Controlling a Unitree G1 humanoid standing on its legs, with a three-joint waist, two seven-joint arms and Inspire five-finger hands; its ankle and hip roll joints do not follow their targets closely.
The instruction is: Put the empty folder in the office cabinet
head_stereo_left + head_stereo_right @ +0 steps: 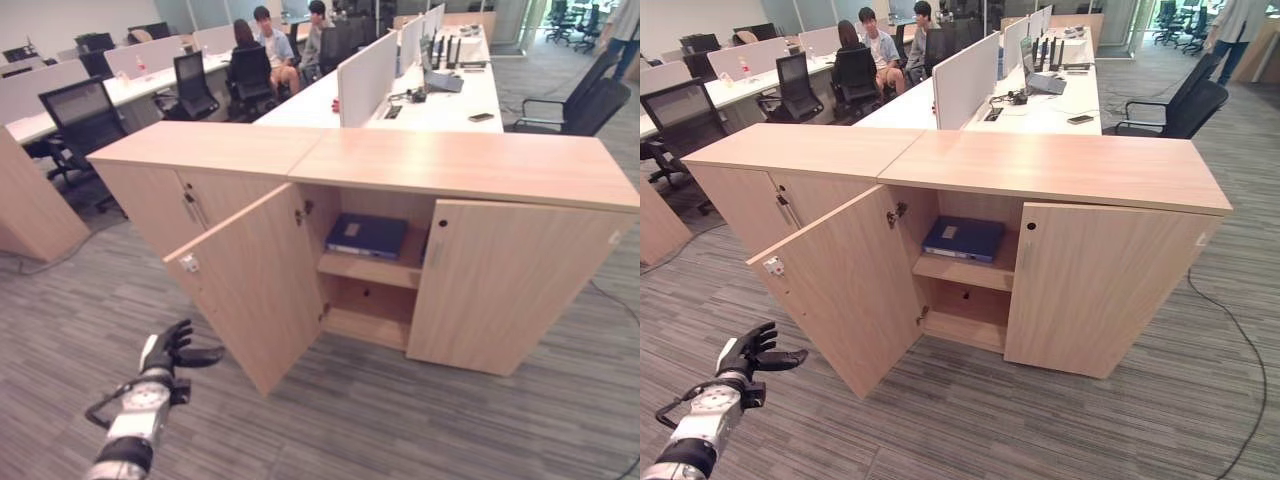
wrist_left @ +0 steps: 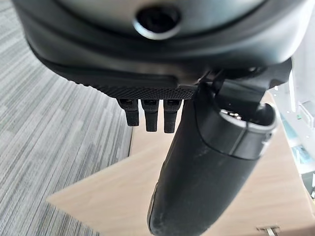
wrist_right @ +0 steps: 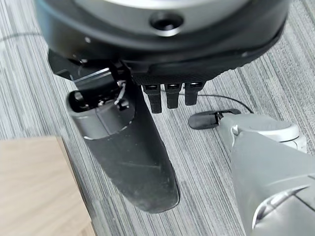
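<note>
Lying flat on the open cabinet's (image 1: pixel 470 170) upper shelf: blue folder (image 1: pixel 366 235).

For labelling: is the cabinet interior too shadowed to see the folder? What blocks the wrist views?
Left eye view: blue folder on upper shelf shows plainly, lower compartment darker. Left wrist view: left hand blocks. Right wrist view: right hand blocks.

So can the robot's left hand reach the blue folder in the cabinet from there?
Probably not yet. The left robot hand hangs open and low, in front of the open cabinet door, which stands between it and the blue folder on the upper shelf.
</note>
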